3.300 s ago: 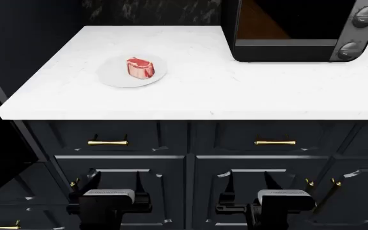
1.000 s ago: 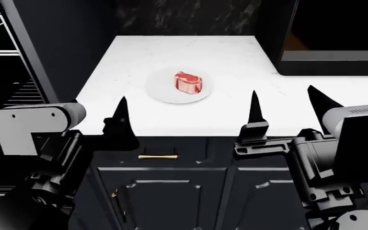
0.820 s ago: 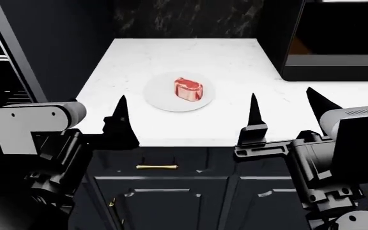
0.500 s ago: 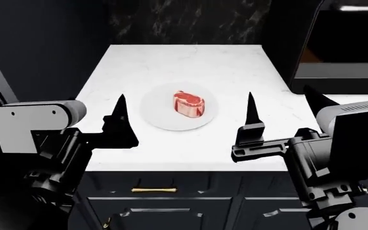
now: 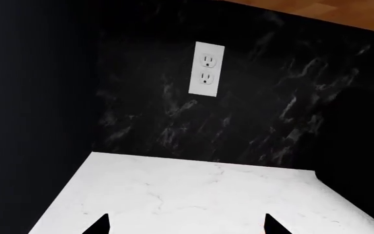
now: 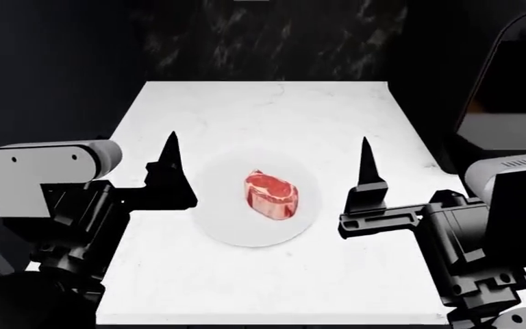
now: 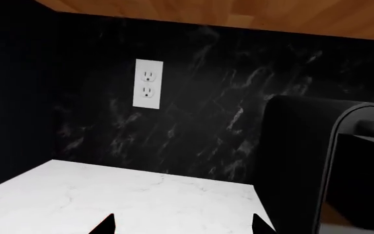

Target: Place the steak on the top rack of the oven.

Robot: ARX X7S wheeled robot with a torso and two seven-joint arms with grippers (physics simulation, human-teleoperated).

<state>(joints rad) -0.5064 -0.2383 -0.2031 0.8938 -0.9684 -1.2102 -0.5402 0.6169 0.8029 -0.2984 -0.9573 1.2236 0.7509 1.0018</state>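
Note:
The steak (image 6: 270, 195), red-pink with a pale fat rim, lies on a round white plate (image 6: 227, 226) on the white counter (image 6: 263, 110). Both arms are held over the counter's near part. One left finger (image 6: 170, 171) stands left of the plate and one right finger (image 6: 366, 175) stands right of it, neither touching plate or steak. My left gripper (image 5: 185, 226) is open and empty, and so is my right gripper (image 7: 183, 225). Neither wrist view shows the steak. The oven is out of view.
A black countertop appliance (image 6: 519, 89) stands at the counter's right end and shows in the right wrist view (image 7: 330, 161). Dark marbled backsplash with a white outlet (image 5: 206, 75) rises behind the counter. A dark wall closes the counter's left side (image 6: 53, 82).
The view has moved forward and up over the counter. The plate with the steak now lies between the two grippers. The oven racks at the left have left the view.

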